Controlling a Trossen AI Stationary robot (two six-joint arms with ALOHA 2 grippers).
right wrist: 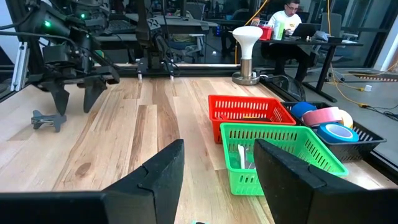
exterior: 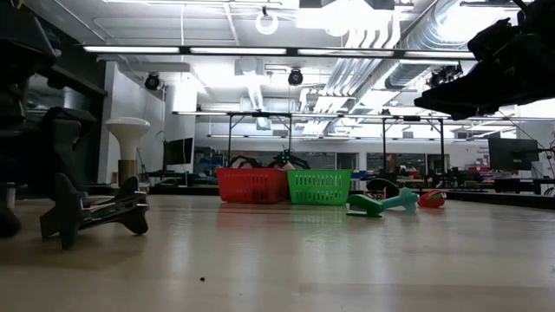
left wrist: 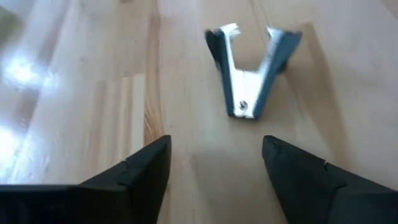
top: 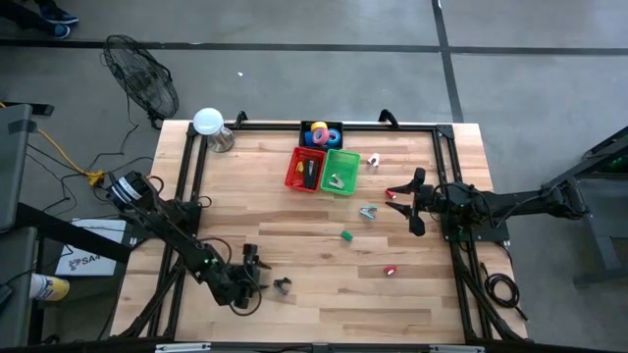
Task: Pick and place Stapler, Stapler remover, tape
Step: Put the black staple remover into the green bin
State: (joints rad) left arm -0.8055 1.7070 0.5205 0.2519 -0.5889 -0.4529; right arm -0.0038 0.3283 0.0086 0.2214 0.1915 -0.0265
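Note:
A dark staple remover with metal claws lies flat on the table, just ahead of my open left gripper. In the high view this remover lies right of the left gripper, near the table's near edge. My right gripper is open and hovers over the table's right part, touching nothing; its wrist view faces the baskets. Tape rolls sit in a black tray. A dark long thing, perhaps the stapler, lies in the red basket. Another remover rests on the table.
A green basket beside the red one holds a grey metal piece. Small pieces lie loose: green, red, white. A white lamp stands at the far left corner. A person sits beyond the table.

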